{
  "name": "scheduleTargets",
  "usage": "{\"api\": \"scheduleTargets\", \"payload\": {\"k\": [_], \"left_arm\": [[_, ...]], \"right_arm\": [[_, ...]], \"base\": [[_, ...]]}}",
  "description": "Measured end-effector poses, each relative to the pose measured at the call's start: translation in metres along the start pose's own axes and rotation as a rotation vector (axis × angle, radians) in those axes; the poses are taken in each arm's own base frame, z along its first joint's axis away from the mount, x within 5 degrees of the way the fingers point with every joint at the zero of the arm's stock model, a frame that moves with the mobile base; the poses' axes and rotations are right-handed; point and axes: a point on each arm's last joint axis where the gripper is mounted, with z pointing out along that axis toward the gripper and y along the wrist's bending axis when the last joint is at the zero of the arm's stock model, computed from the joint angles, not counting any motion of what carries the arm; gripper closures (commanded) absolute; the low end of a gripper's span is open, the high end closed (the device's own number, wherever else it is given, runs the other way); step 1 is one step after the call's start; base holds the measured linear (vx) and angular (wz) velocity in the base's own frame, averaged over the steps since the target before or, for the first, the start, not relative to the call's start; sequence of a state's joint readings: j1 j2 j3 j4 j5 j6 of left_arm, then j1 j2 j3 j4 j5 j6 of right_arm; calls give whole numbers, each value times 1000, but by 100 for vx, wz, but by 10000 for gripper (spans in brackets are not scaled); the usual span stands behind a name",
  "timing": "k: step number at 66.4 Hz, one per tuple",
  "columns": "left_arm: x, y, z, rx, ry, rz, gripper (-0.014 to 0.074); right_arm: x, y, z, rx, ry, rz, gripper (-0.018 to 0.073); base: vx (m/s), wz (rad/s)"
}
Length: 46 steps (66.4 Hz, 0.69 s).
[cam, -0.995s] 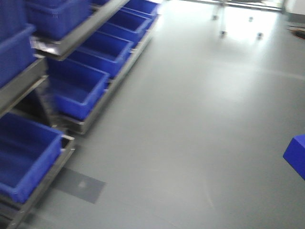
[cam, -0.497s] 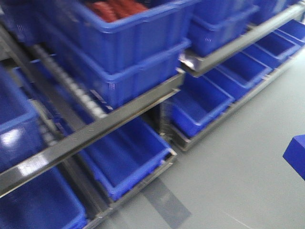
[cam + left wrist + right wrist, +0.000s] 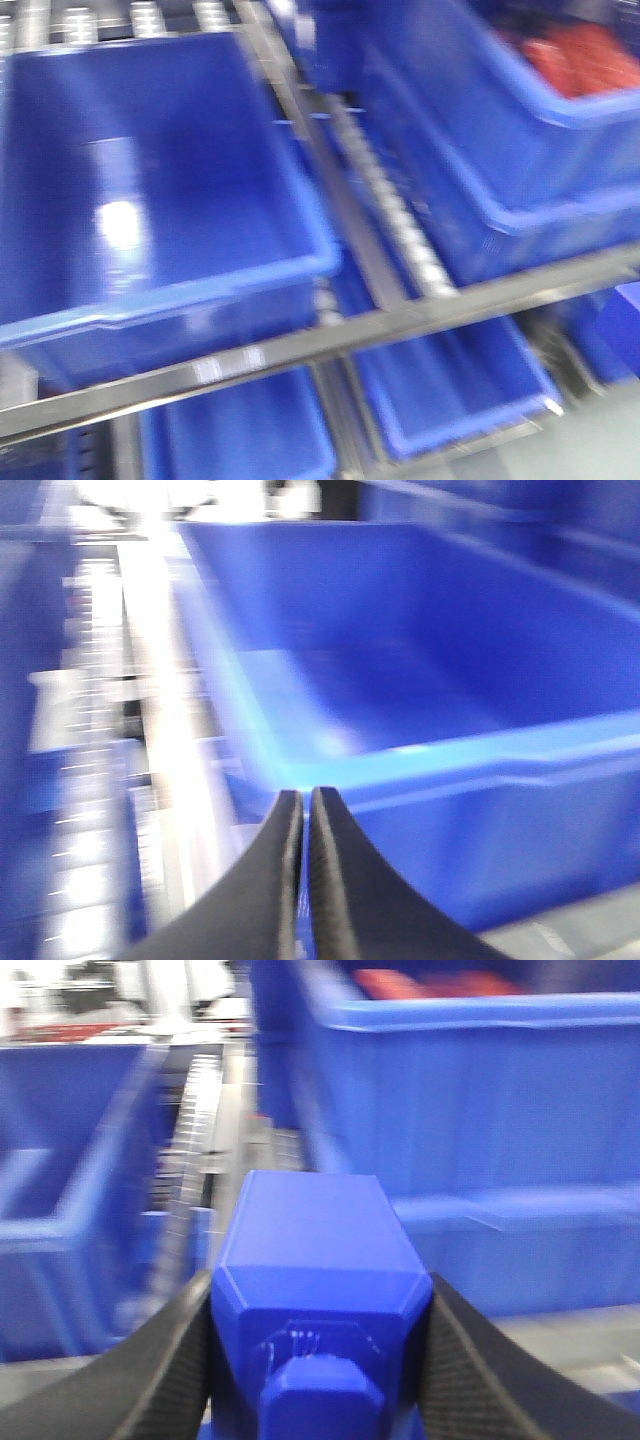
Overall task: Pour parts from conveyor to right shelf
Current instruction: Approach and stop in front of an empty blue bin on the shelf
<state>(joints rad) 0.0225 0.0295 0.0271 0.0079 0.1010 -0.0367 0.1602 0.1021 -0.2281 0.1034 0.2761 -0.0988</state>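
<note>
Right wrist: right end effector [image 3: 315,1310] clamps blue block [image 3: 310,1230]; left end effector [image 3: 303,798] apparently pinched shut.

Front view: close, angled down onto right shelf [image 3: 380,335], blurred. Left wrist view: forward over left pincer [image 3: 303,815], near large blue bin [image 3: 420,680]. Right wrist view: forward over right pincer [image 3: 320,1305] and held blue block [image 3: 310,1230], facing bin of red items [image 3: 430,980]. Same bin [image 3: 580,60] top right in front view.

We see our left gripper [image 3: 303,798] as two smooth black fingers [image 3: 350,900] — curved, glossy, tapering to slim tips. Our right gripper [image 3: 320,1288] shows broader black pads [image 3: 470,1380] with a fine, grainy matte texture — blurred at the edges.
</note>
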Motion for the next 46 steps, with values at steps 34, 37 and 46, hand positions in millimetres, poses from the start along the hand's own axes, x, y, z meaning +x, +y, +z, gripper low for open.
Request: {"api": "scheduleTargets", "payload": {"k": [34,37,46], "left_arm": [[0,0,0,0,0,0,602],[0,0,0,0,0,0,602],[0,0,0,0,0,0,602]], "right_arm": [[0,0,0,0,0,0,564],[0,0,0,0,0,0,564],[0,0,0,0,0,0,564]], "base": [[19,44],[17,15],[15,12]]}}
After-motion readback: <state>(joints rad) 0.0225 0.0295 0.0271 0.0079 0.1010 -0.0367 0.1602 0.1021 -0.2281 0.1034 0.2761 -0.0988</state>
